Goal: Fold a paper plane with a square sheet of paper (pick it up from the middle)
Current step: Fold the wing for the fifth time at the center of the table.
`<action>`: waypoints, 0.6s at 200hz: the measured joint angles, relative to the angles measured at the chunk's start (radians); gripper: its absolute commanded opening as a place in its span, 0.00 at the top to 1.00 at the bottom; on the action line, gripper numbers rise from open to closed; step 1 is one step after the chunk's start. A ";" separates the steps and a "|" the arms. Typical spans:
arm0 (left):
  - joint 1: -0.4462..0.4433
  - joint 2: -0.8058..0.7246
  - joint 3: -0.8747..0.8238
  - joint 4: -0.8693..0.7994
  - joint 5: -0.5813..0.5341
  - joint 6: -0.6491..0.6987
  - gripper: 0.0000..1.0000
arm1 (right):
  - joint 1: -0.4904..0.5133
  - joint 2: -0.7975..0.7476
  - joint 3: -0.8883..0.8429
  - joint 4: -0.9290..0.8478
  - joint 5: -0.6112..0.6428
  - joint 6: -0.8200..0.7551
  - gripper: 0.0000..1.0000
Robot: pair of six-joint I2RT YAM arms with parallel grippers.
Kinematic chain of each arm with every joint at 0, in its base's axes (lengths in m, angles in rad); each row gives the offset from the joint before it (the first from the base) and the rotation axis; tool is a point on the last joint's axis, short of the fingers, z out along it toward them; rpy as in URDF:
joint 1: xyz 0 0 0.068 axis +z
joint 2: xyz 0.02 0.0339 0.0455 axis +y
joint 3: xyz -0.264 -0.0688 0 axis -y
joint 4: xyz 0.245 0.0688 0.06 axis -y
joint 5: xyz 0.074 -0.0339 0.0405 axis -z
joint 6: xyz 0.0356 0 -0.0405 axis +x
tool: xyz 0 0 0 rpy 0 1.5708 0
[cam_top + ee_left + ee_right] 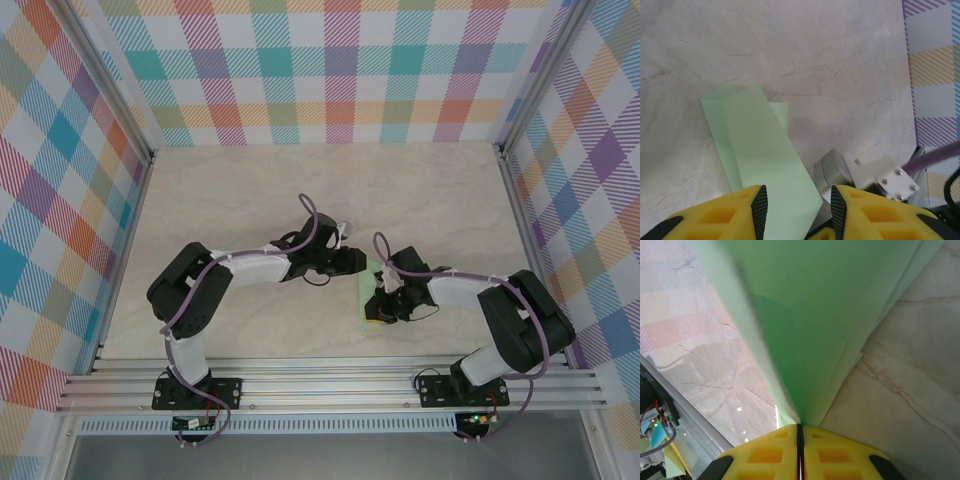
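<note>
Two grippers meet over the middle of the table (250,200), with open room on every side of them. Bare marbled tabletop runs from beside the left gripper (352,262) to the plaid wall (340,70) at the back. A broad bare strip separates both hands from the aluminium rail (330,385) at the near edge. In the left wrist view, the surface around the paper is bare up to a plaid side wall.

The sheet of paper (765,150) is pale mint green and folded into a long strip of overlapping layers. It sits between the two hands. Its straight long edges run away from the left gripper's fingers, up and to the left in that wrist view, and a narrower layer's edge shows along each side.

The left jaws stand apart, with the black pads (759,210) flanking the near end of the strip. Whether either pad touches the paper cannot be told. Just right of that hand sits a grey metal bracket (860,175).

The right gripper (800,427) has its yellow fingers pressed together, clamped on the paper. The sheet rises from the pinch and widens away from the fingertips, its creases converging at the grip.

From above, both forearms stretch low toward each other with the elbows bent outward. The fingertips are near one another, with green paper showing between them.
</note>
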 measured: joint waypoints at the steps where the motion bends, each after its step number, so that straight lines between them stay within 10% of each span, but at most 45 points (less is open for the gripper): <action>1: 0.000 0.004 0.005 0.000 0.002 0.000 0.60 | 0.000 -0.002 -0.001 0.000 0.003 0.000 0.90; 120: -0.022 0.183 0.171 -0.079 -0.001 0.013 0.68 | 0.000 -0.158 -0.054 -0.030 0.103 0.050 0.80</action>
